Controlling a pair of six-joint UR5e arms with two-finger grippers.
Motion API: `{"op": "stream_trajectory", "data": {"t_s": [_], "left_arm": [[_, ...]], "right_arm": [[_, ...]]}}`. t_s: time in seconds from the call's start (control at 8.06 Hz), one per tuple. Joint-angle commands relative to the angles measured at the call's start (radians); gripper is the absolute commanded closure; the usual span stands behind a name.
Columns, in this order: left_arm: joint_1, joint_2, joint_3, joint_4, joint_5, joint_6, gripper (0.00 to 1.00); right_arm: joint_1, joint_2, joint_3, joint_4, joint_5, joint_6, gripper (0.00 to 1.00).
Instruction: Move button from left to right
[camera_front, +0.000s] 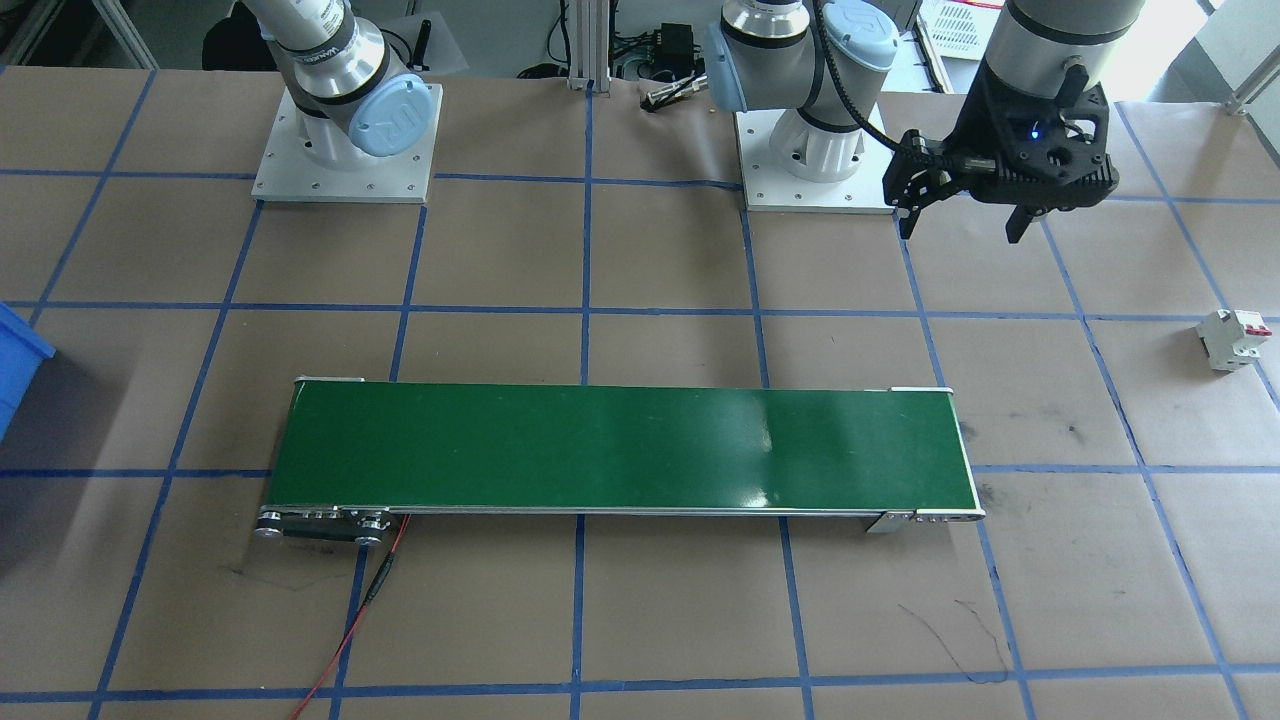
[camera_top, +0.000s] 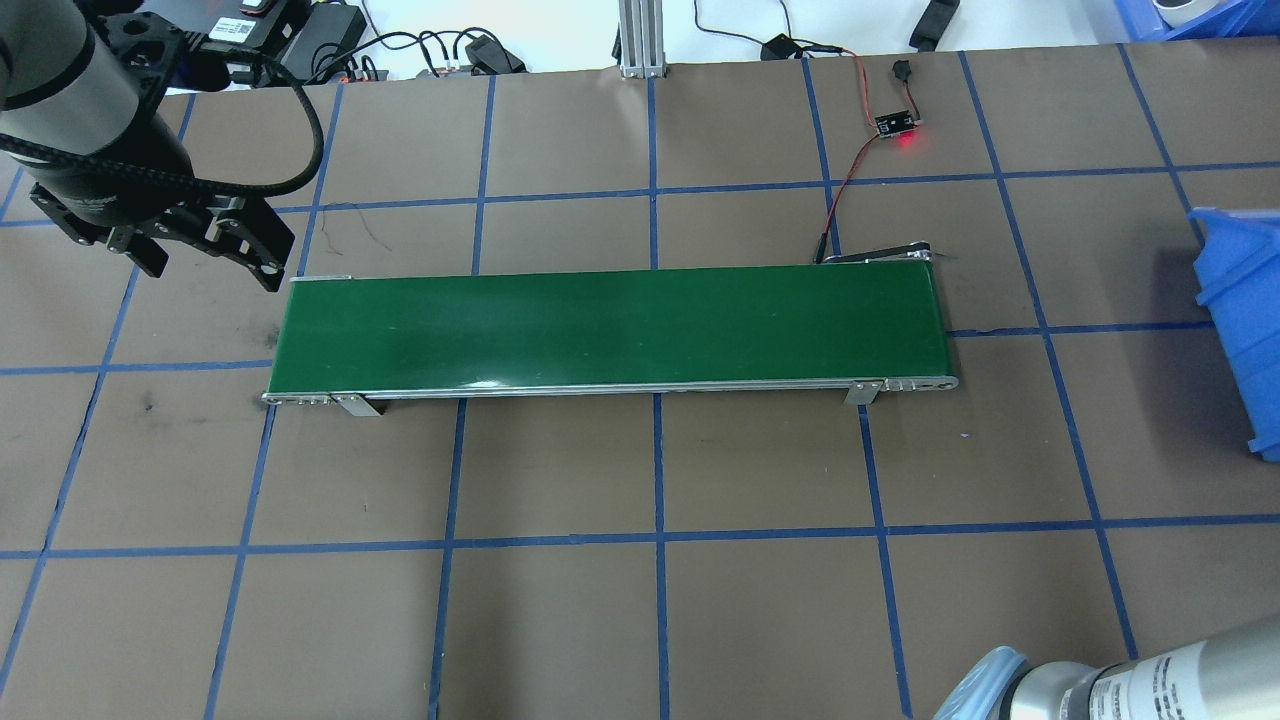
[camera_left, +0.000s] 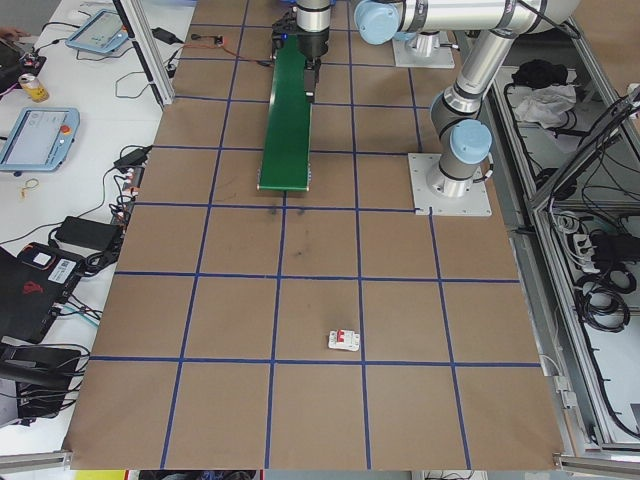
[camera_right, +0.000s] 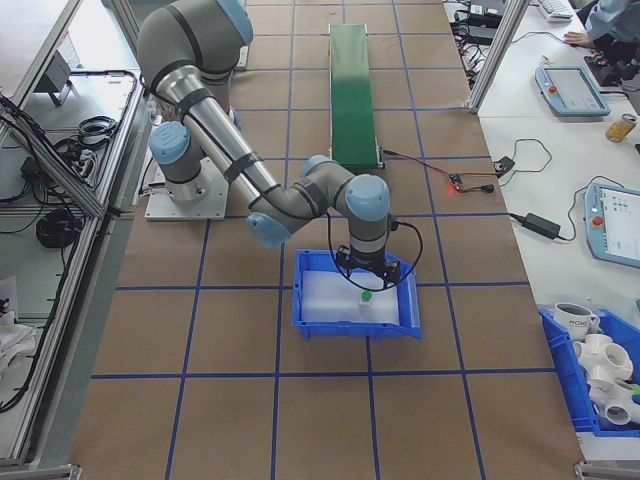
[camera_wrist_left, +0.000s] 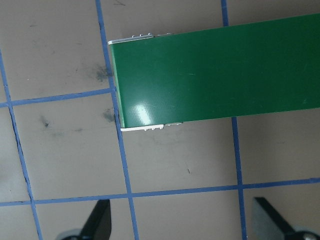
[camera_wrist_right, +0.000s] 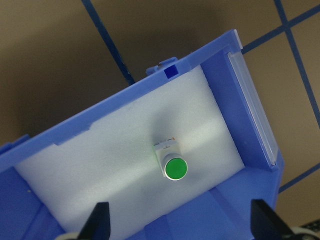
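Note:
The button (camera_wrist_right: 175, 167), with its round green cap up, stands on white foam inside a blue bin (camera_wrist_right: 235, 95); it also shows in the exterior right view (camera_right: 366, 297). My right gripper (camera_wrist_right: 182, 222) hovers above it, open, its fingers spread to either side and touching nothing. The right arm reaches over that bin (camera_right: 355, 328). My left gripper (camera_front: 965, 215) hangs open and empty above the table beside the left end of the green conveyor belt (camera_top: 610, 325). It shows in the overhead view (camera_top: 212, 262) and the left wrist view (camera_wrist_left: 183, 222).
A white circuit breaker with a red top (camera_front: 1235, 340) lies on the brown paper toward the robot's left. A small board with a red light (camera_top: 897, 125) and its wires sit behind the belt. Another blue bin of white fittings (camera_right: 600, 370) stands off the table.

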Motion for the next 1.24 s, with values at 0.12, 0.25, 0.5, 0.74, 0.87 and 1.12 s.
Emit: {"op": "stream_trajectory", "data": {"t_s": [0.12, 0.25, 0.5, 0.74, 0.87, 1.12], "left_arm": [[-0.040, 0.079, -0.004, -0.009, 0.001, -0.020, 0.00], [-0.039, 0.072, -0.001, -0.009, 0.002, -0.025, 0.00], [-0.045, 0.063, -0.006, -0.009, -0.002, -0.023, 0.00], [-0.078, 0.060, -0.002, -0.007, 0.001, -0.025, 0.00], [-0.103, 0.070, 0.003, -0.012, 0.011, -0.016, 0.00], [-0.128, 0.074, -0.003, -0.013, 0.013, -0.016, 0.00]], "right_arm": [[0.081, -0.270, -0.013, 0.438, 0.105, 0.701, 0.00], [0.149, -0.321, -0.013, 0.495, 0.097, 0.852, 0.00], [0.299, -0.378, -0.013, 0.525, 0.081, 1.107, 0.00], [0.513, -0.398, -0.015, 0.525, -0.005, 1.406, 0.00], [0.633, -0.396, -0.015, 0.523, -0.053, 1.577, 0.00], [0.864, -0.364, -0.013, 0.520, -0.056, 1.945, 0.00]]}}
